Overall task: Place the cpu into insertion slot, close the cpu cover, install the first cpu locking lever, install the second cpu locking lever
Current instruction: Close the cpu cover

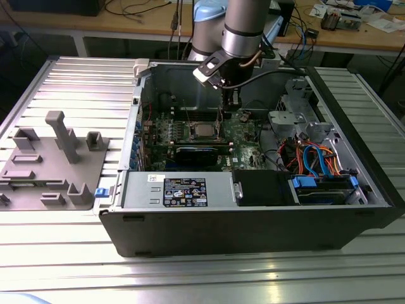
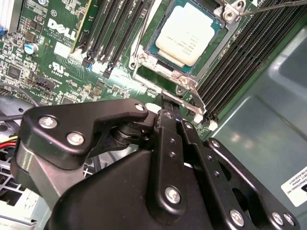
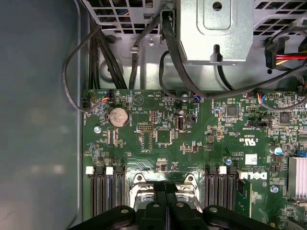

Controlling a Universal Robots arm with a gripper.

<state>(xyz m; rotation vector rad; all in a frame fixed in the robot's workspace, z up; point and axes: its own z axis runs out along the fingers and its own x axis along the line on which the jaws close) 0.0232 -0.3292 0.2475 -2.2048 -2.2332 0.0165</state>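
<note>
The cpu (image 2: 187,34) lies flat, silver top up, in the insertion slot (image 2: 152,42) on the green motherboard (image 3: 158,136). The silvery cpu cover (image 2: 165,73) stands raised open beside it. My gripper (image 2: 168,104) is shut with nothing visible between its fingers, and its tips sit just off the cover's tabbed edge. A thin metal lever (image 2: 196,101) runs beside that edge, and another thin rod (image 2: 273,6) shows at the far corner. In the exterior view my gripper (image 1: 231,104) hangs inside the open case, just to the exterior view's right of the cpu (image 1: 202,131).
Black memory slots (image 2: 240,52) flank the socket on both sides. A metal drive cage (image 3: 216,33) with black cables stands beyond the board. The case walls (image 1: 145,95), the power supply (image 1: 183,190) and orange and blue cables (image 1: 316,158) hem in the space. A grey fixture (image 1: 57,158) lies outside.
</note>
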